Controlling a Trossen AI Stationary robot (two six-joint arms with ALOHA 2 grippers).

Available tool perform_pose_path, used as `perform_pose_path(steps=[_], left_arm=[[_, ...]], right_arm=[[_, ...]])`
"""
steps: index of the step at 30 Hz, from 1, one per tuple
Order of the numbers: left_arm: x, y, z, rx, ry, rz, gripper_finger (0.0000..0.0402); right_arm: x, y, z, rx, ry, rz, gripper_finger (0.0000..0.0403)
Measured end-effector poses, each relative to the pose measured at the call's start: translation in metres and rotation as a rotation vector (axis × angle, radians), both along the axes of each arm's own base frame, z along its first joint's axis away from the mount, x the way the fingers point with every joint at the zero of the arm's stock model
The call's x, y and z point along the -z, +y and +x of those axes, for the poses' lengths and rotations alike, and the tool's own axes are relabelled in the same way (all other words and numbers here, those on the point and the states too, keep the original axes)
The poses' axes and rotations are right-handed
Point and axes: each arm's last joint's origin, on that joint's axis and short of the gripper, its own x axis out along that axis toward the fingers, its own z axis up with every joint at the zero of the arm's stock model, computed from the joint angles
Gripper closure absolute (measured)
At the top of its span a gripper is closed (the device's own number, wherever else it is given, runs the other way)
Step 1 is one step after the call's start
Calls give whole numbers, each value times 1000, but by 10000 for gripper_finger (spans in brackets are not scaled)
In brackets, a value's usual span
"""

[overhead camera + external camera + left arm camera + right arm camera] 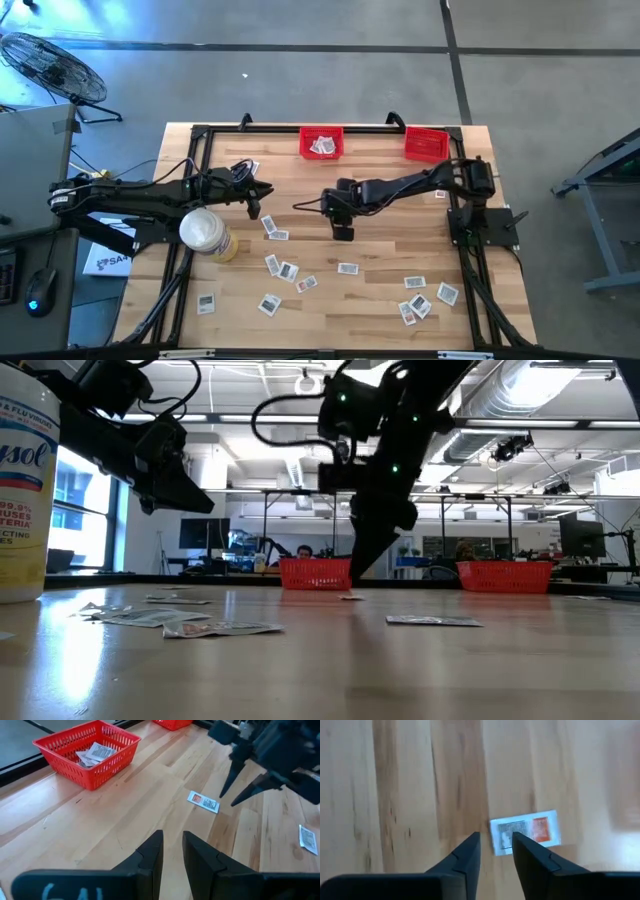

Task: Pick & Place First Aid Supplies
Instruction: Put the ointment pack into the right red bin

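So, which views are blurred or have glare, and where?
Right wrist view: soft overall, and the packet beyond the right gripper is smeared. Low view: bright windows backlight both arms into silhouettes, and the table shines with glare. High view: evenly lit and sharp.

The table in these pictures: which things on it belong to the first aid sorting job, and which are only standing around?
Belong to the job:
- white packets scattered on the table
- packet under the right gripper
- two red bins, one already holding packets

Just there:
- white wipes canister
- floor fan
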Motion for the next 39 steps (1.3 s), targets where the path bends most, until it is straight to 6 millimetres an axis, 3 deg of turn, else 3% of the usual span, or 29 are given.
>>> perform_pose_path(steps=[21, 27, 32, 39], left_arm=[[0, 0, 0, 0, -2, 0, 331], [0, 0, 0, 0, -2, 0, 331], [0, 0, 0, 0, -2, 0, 331], [0, 0, 0, 0, -2, 0, 331]], right_arm=[[42, -23, 0, 43, 146, 55, 348], [42, -23, -1, 59, 150, 60, 397], [42, -23, -1, 110, 143, 71, 399], [12, -19, -13, 201, 116, 88, 402]])
